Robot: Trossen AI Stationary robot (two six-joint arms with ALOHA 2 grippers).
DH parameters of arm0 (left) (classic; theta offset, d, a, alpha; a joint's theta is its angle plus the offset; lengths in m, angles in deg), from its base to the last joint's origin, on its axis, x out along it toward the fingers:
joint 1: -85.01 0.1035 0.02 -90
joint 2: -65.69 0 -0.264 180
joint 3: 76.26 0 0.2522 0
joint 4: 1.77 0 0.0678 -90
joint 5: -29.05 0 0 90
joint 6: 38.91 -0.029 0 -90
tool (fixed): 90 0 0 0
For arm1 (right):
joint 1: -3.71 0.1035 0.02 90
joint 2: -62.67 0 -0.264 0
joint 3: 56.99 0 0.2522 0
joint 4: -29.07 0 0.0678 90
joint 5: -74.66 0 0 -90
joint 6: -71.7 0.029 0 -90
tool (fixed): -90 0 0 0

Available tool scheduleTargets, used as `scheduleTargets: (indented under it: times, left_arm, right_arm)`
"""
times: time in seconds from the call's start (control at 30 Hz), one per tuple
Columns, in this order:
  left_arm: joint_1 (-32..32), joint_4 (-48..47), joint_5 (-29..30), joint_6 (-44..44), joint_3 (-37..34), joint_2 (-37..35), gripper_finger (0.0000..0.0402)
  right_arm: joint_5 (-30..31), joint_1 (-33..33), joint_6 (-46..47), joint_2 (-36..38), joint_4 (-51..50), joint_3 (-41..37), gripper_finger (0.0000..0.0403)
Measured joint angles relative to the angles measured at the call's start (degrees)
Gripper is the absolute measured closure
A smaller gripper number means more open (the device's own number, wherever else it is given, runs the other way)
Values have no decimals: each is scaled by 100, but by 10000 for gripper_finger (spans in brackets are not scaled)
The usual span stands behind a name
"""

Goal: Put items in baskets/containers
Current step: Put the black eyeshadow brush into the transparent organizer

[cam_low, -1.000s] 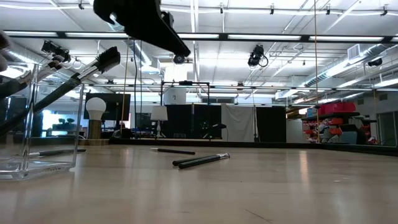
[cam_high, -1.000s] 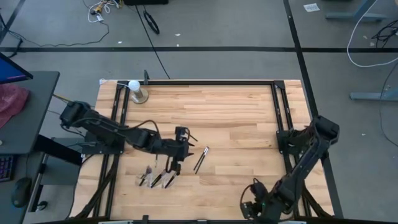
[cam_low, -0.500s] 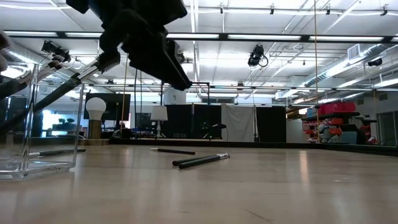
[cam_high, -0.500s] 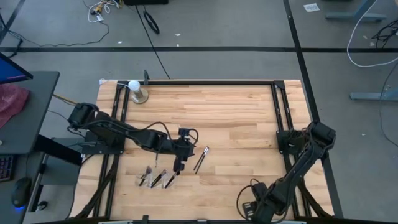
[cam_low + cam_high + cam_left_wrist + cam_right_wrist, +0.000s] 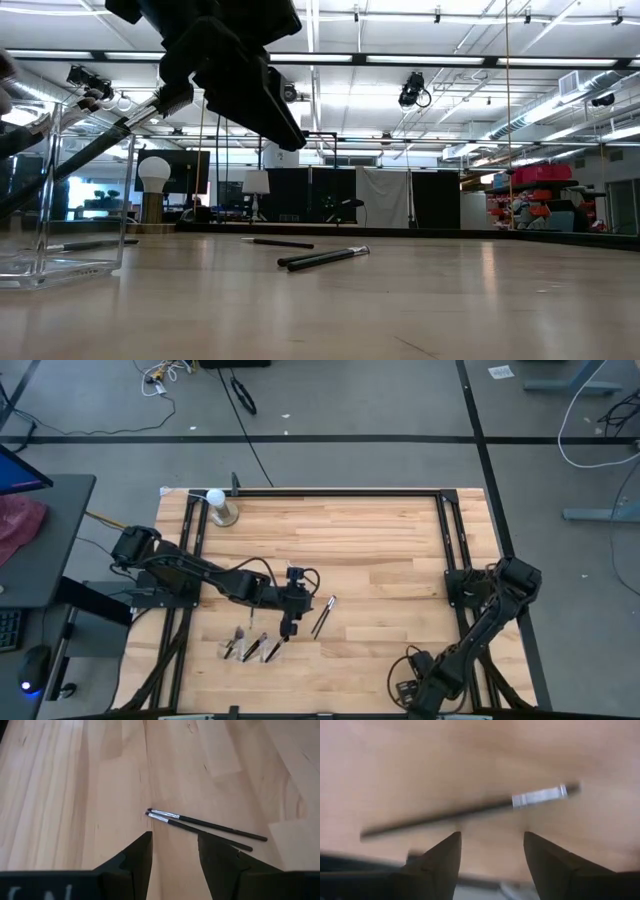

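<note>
Two thin dark brushes (image 5: 323,616) with silvery ferrules lie side by side on the wooden table, also seen in the low view as a brush pair (image 5: 325,258). My left gripper (image 5: 175,836) hovers open just short of their bristle ends (image 5: 152,814), above the table, touching nothing. The clear organizer (image 5: 250,648) stands near the table's near edge; several brushes (image 5: 110,130) lean in it, tips up over its wall. My right gripper (image 5: 491,836) is open low at the near right, over another brush (image 5: 470,812) that lies flat on the wood.
A white ball on a metal stand (image 5: 217,507) is at the far left corner. One more thin brush (image 5: 280,243) lies on the table behind the pair. Black frame rails (image 5: 445,540) run along the table's sides. Bare wood spans the middle and far right.
My left arm has come down, lowering its gripper almost straight down. The brushes and organizer have stayed put.
</note>
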Motion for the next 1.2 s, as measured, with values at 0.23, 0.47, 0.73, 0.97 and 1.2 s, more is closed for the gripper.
scheduleTargets:
  times: [0.23,0.47,0.73,0.97,1.2]
  left_arm:
    - [0,0,2,90,0,-2,241]
    - [0,92,2,120,0,-7,241]
    - [0,92,0,200,0,-7,241]
    - [-7,94,0,234,0,-9,241]
    - [-7,94,0,227,0,-9,241]
  right_arm:
    - [234,-21,-104,42,242,-288,184]
    - [429,-47,-223,28,81,-287,184]
    - [519,-194,-549,21,-89,-289,184]
    - [484,-402,-961,17,-278,-295,184]
    - [479,-535,-1323,22,-397,-300,183]
